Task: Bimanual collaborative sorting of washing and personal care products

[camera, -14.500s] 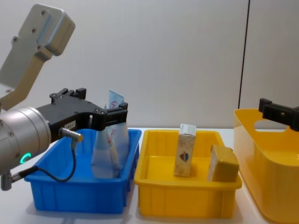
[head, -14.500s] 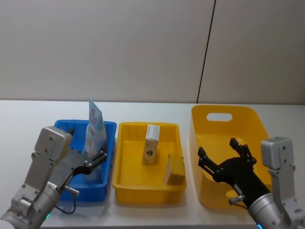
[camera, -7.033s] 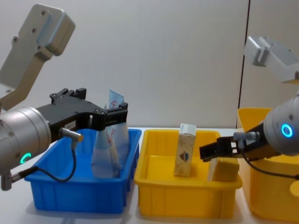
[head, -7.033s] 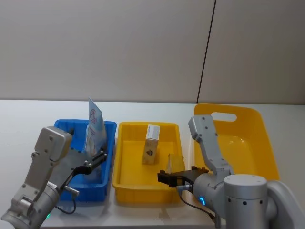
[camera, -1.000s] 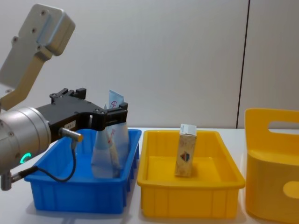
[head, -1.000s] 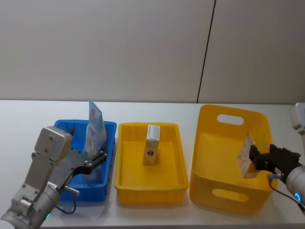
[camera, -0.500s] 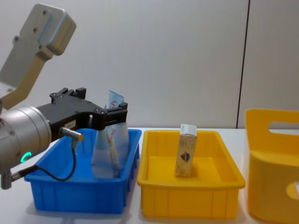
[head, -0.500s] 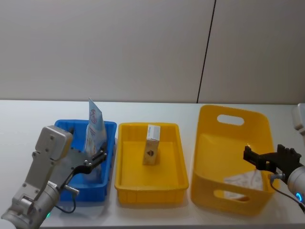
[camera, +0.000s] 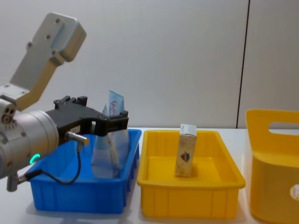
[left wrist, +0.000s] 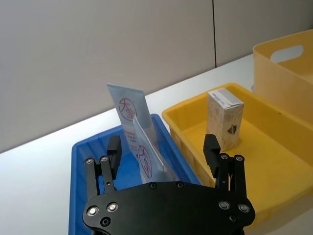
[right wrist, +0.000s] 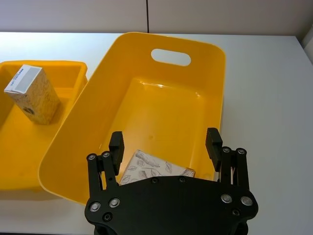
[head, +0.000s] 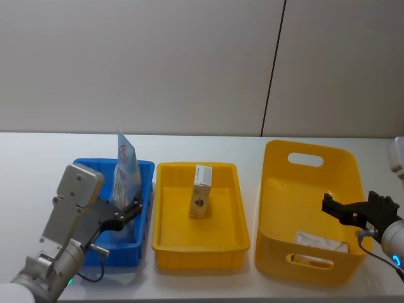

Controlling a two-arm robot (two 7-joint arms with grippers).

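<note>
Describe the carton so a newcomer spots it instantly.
Of three bins in a row, take the shallow yellow middle tray. The beige carton stands upright in it alone; its white top and dark diamond logo set it apart from the neighbouring pale-blue pouch.

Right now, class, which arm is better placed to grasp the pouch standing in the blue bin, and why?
Left. The left gripper is open and pointed at the pouch in the blue bin; the right gripper, also open, hangs over the tall yellow bin.
</note>
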